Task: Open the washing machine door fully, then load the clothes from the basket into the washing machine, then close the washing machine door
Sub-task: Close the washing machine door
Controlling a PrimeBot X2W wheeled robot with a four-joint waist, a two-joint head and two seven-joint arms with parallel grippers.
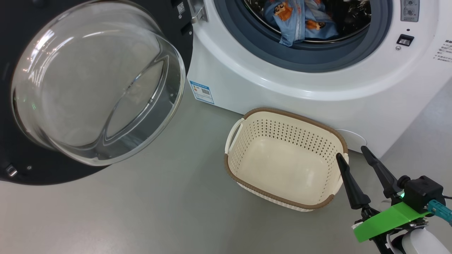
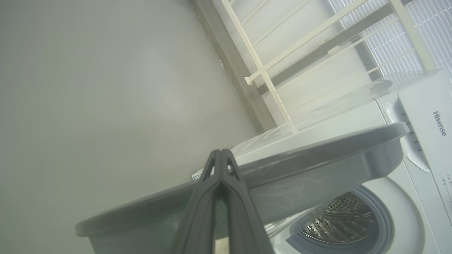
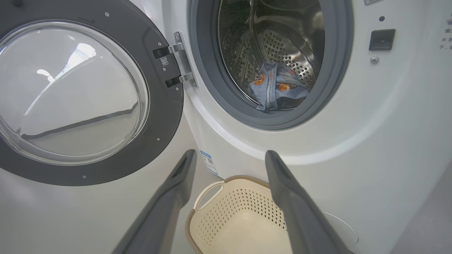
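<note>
The washing machine door stands swung wide in the upper left of the head view, its glass bulge facing the camera. The clothes lie inside the drum at the top centre. The basket sits empty on the floor in the lower middle, just in front of the washing machine. Loading looks done, so the step in hand is probably closing the door.

The right gripper is at the lower right, its fingers spread wide and holding nothing, with their tips beside the basket's right rim. In the left wrist view the left gripper has its fingers pressed together and points at the door's grey edge. Whether it touches the edge, I cannot tell.

To close the door well, the closed left fingers should push on its outer face near the free edge, far from the hinge, and follow the arc of the swing. The right arm should stay back, clear of that path.

One blue fold hangs down toward the grey seal and could get pinched, so it may need tucking in first. The push should end with firm pressure, so the latch catches.
</note>
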